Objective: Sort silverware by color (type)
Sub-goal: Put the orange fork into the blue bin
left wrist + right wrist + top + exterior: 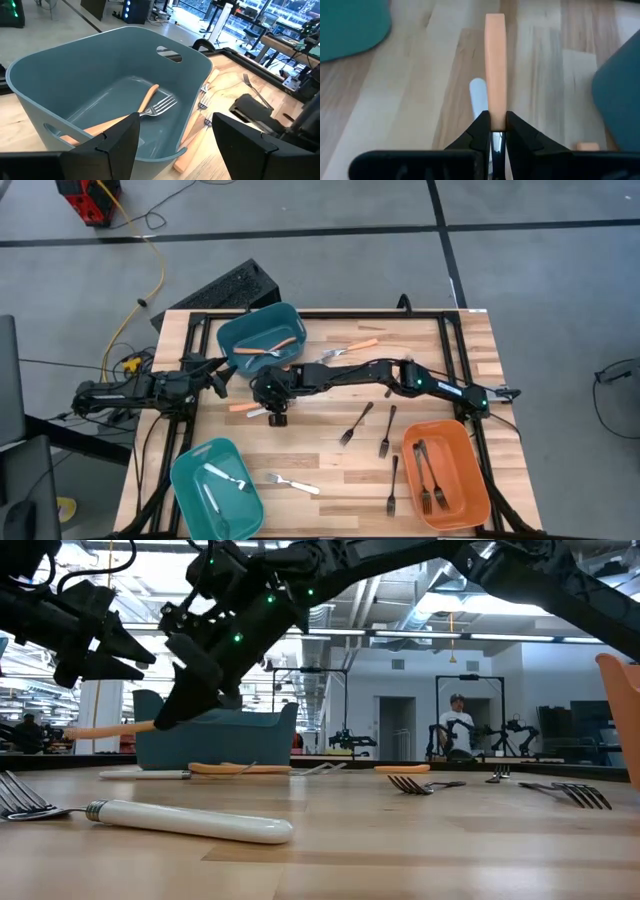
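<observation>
High view: worktop with three bins. Teal bin at 12 o'clock holding two orange-handled forks, partly overlapping. Second teal bin at 7 o'clock with one clear white fork, perhaps a second, hard to make out. Orange bin at 4 o'clock with two black forks. Loose on the wood: four black forks, one white fork, two orange-handled forks near 12 o'clock. Right pincer at centre-left, clenched on an orange-handled fork, tines hidden beneath it. Left pincer at 9 o'clock, beside the bin.

Low view: held fork's handle raised above the wood; white fork nearest, tines cut off by the edge.

Left wrist view: left pincer released, fingers spread before the bin.

Right wrist view: right pincer grasping the orange handle; white handle below, partly covered.
</observation>
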`<act>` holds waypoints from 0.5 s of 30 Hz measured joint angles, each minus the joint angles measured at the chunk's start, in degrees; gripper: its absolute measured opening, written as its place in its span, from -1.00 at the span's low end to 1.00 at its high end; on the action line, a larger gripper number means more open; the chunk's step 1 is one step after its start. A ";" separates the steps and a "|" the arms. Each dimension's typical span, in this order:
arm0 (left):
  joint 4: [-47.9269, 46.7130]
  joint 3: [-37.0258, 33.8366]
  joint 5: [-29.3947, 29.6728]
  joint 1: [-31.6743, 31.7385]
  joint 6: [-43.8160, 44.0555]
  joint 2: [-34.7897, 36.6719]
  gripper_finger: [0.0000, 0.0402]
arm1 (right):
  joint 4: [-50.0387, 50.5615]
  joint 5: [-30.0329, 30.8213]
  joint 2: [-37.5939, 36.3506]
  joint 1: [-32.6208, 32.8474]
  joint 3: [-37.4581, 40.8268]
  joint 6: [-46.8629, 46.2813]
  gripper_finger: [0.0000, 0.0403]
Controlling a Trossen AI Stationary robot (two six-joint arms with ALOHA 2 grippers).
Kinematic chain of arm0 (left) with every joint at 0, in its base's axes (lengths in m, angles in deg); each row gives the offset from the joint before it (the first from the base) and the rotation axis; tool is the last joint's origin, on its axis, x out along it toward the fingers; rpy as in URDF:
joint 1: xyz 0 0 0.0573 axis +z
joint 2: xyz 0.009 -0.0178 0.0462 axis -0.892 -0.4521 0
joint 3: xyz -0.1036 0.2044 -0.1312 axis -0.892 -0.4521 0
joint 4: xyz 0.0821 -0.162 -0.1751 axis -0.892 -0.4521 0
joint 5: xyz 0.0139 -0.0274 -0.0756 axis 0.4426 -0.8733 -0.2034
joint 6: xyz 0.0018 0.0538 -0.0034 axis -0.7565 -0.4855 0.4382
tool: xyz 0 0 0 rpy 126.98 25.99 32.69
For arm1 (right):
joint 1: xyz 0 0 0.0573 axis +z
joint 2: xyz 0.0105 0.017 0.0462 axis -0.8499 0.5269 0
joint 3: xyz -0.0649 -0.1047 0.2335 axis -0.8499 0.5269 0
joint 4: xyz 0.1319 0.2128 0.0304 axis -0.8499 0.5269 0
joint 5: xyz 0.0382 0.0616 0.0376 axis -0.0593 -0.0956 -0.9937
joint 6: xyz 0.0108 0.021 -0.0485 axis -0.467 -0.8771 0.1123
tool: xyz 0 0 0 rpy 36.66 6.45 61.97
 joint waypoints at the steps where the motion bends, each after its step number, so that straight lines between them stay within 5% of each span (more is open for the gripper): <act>1: 0.00 0.00 0.00 0.00 0.00 0.02 0.17 | 1.32 0.02 0.00 0.00 -0.80 0.23 -0.67; 15: -0.04 0.02 0.10 0.00 -0.42 0.00 0.17 | 15.99 0.56 -1.53 -0.20 -4.08 4.49 -0.68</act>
